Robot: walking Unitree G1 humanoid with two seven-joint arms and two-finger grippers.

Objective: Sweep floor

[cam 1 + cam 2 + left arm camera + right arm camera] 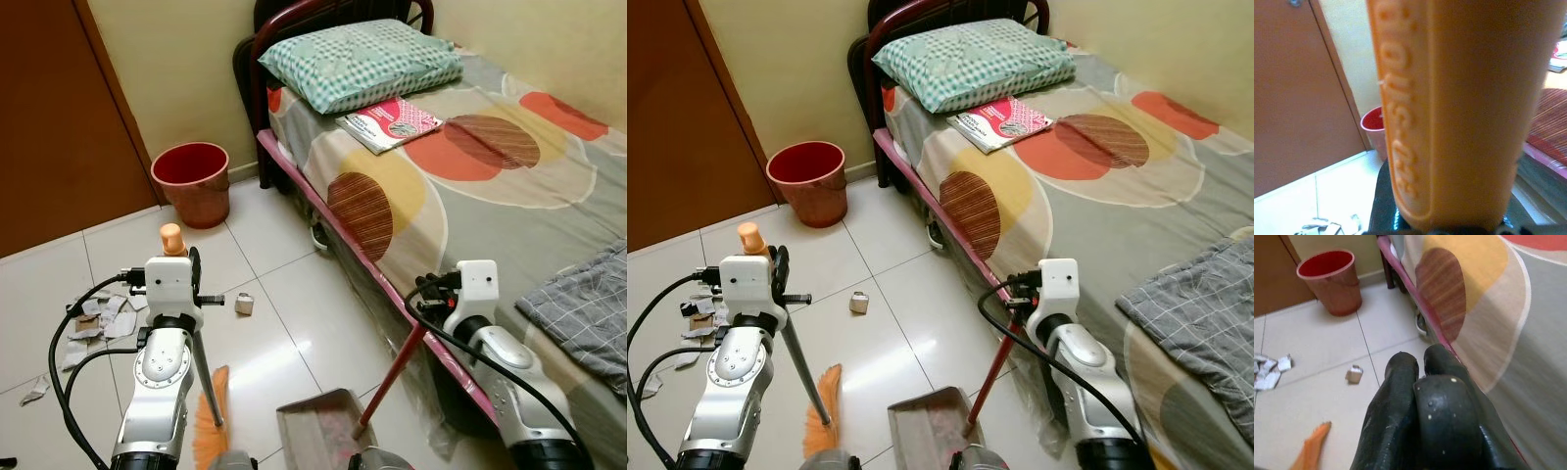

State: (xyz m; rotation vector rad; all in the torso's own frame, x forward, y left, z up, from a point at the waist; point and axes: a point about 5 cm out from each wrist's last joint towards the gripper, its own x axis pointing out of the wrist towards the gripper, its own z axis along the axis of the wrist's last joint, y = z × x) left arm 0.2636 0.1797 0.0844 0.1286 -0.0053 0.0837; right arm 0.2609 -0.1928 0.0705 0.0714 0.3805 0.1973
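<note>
The left gripper (pixel 1449 230) is clenched on the orange handle grip of the broom (pixel 208 423), whose metal shaft slants down to orange bristles resting on the white tiled floor (pixel 284 294) just beside the dustpan (pixel 318 421). The right gripper (pixel 1418 382) has its fingers (pixel 1396 396) pressed together around the dustpan's red handle (pixel 392 377), which leans up toward the bed (pixel 470 196). The grey pan sits on the floor close to the bed's pink frame edge. Crumpled paper scraps (pixel 98 323) lie scattered on the floor on the far side of the broom from the bed, and a small crumpled box (pixel 244 305) lies between those scraps and the bed. A red waste bin (pixel 192 183) stands by the wall near the head of the bed, next to the brown door (pixel 49 127). On the bed rest a checked pillow (pixel 358 61) and a pink magazine (pixel 390 124) just beside it.
</note>
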